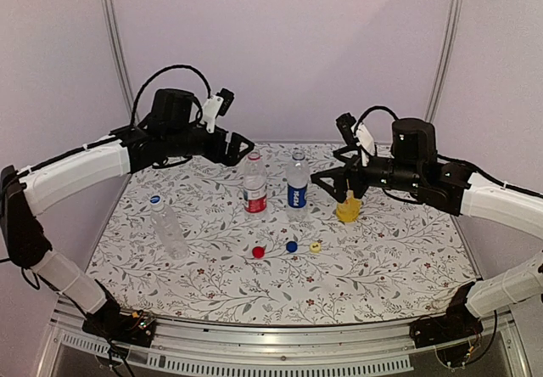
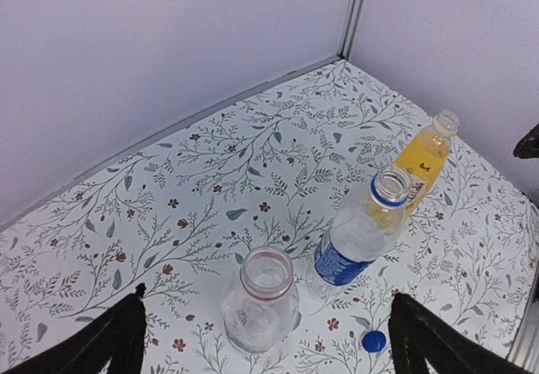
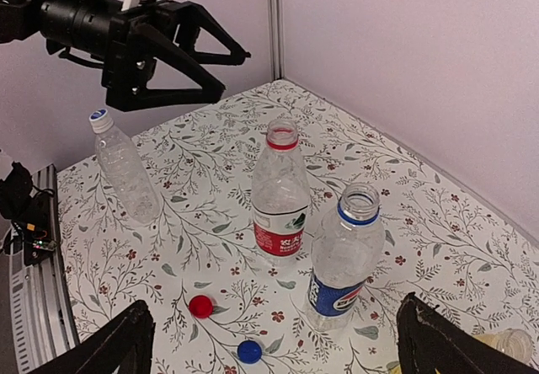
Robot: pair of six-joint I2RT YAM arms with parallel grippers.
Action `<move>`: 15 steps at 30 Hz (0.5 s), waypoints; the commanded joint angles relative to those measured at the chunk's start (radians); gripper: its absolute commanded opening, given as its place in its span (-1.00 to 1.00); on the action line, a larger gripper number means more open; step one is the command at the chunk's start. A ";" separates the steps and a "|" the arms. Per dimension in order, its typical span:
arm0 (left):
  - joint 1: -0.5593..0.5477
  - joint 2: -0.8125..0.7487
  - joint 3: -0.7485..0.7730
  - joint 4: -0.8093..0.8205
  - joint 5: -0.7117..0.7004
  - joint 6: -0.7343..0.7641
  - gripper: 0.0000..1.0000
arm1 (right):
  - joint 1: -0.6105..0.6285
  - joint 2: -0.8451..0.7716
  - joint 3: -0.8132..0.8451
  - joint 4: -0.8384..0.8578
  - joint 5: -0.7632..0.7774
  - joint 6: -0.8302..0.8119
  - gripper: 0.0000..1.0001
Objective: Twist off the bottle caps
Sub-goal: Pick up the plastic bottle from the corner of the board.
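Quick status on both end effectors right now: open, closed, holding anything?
Left end effector: open, holding nothing.
Right end effector: open, holding nothing.

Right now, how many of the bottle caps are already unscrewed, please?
Done: three. The red-label bottle, blue-label bottle and yellow bottle stand open; the red cap, blue cap and yellow cap lie loose. In hand: nothing; left gripper and right gripper are open. Left: the plain bottle, capped.

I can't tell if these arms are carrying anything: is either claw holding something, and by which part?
Nothing is held: the left gripper and the right gripper both stand open and empty, apart from the bottles.
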 commanded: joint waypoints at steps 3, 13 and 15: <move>0.016 -0.238 -0.029 -0.294 -0.171 -0.148 0.99 | -0.010 -0.030 0.039 -0.043 0.125 0.107 0.98; 0.041 -0.359 -0.031 -0.710 -0.335 -0.330 0.97 | -0.011 -0.060 0.058 -0.089 0.098 0.153 0.98; 0.058 -0.368 -0.053 -0.749 -0.334 -0.358 0.94 | -0.011 -0.051 0.057 -0.089 0.076 0.160 0.98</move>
